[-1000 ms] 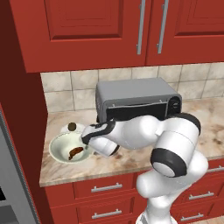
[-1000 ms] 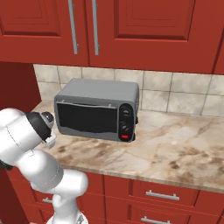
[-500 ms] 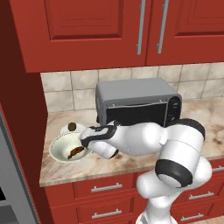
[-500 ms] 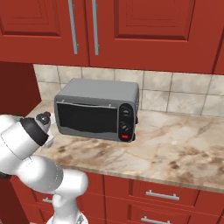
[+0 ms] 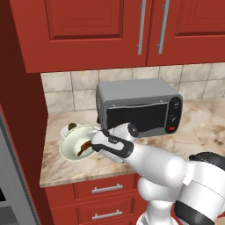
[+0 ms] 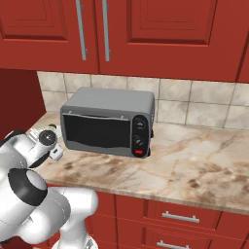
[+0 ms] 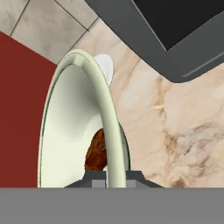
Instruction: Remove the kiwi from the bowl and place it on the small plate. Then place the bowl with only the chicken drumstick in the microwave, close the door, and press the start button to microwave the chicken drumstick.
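A pale green bowl sits at the counter's left end, with the brown chicken drumstick inside it. My gripper is shut on the bowl's right rim, one finger inside and one outside. The drumstick lies just behind the pinched rim. Behind the bowl the kiwi rests on the small white plate, whose edge peeks over the rim. The grey microwave stands to the right with its door closed.
A red cabinet side wall closes off the left end of the counter, close to the bowl. Marble counter stretches open to the right of the microwave. Red upper cabinets hang above.
The jaws have closed onto the bowl's rim. My arm's elbow has swung lower and to the right, while the bowl has shifted to the right with the gripper.
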You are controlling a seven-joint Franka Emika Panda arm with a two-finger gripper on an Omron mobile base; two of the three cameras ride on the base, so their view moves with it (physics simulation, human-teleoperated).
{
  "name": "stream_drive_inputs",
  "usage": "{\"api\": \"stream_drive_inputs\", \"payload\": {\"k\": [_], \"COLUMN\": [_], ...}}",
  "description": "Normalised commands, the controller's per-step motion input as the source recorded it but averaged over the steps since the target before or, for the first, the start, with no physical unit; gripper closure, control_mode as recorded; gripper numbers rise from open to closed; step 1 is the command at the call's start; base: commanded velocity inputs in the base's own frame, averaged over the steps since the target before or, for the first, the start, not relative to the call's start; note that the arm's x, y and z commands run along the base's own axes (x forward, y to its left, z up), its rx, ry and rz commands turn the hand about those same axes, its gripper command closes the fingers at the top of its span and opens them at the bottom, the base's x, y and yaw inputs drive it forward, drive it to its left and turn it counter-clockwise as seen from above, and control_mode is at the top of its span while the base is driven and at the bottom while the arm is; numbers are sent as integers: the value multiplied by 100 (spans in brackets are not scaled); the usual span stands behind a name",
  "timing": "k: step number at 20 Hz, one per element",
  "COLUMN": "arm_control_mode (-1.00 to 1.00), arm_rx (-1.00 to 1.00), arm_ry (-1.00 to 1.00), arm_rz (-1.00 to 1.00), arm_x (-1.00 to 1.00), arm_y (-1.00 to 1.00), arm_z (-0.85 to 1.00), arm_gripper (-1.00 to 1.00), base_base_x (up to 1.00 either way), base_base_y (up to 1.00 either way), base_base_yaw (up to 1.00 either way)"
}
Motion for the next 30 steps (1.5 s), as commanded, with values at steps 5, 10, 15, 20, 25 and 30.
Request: {"api": "stream_drive_inputs", "payload": {"k": [5,10,15,20,25,30], "arm_control_mode": [-100,-100,-100,-100,-100,-100], "arm_rx": [4,10,5,0,0,3], "arm_ry": [-2,3,3,5,0,-2], "arm_rz": [0,0,0,-4,-3,-6], "arm_x": [-30,-59,-58,-48,-48,-63], "arm_y": [-29,-34,-49,-82,-97,-81], "arm_z": [95,100,100,83,41,-3], "arm_gripper": [100,100,100,100,100,100], "base_base_x": [0,0,0,0,0,0], "base_base_y": [0,0,0,0,0,0], "base_base_yaw": [0,0,0,0,0,0]}}
